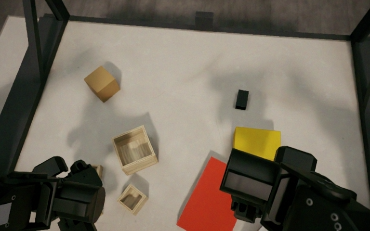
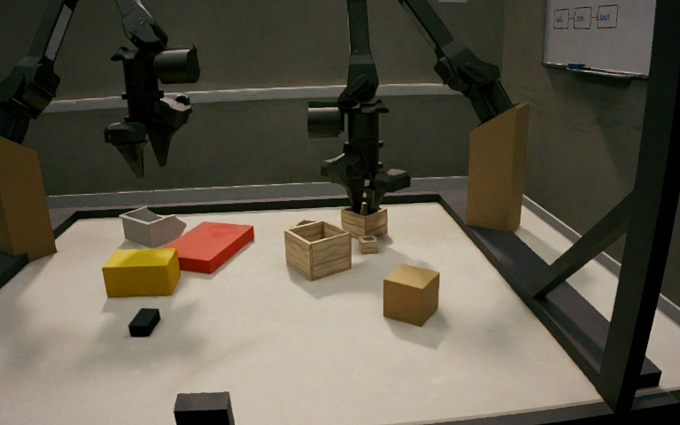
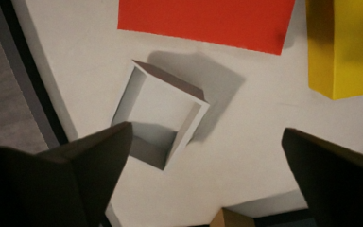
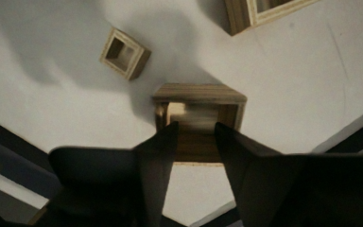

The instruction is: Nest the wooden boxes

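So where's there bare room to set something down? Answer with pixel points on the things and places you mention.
Between the tan cube (image 1: 102, 83) (image 2: 411, 295) and black block (image 1: 242, 99) (image 2: 144, 321), or between the largest wooden box (image 1: 140, 164) (image 2: 318, 252) and red slab (image 1: 207, 196) (image 2: 212, 245) (image 3: 203, 24). It's crowded around the right gripper (image 1: 79, 187) (image 2: 365, 210) (image 4: 197, 125), among the wooden boxes.
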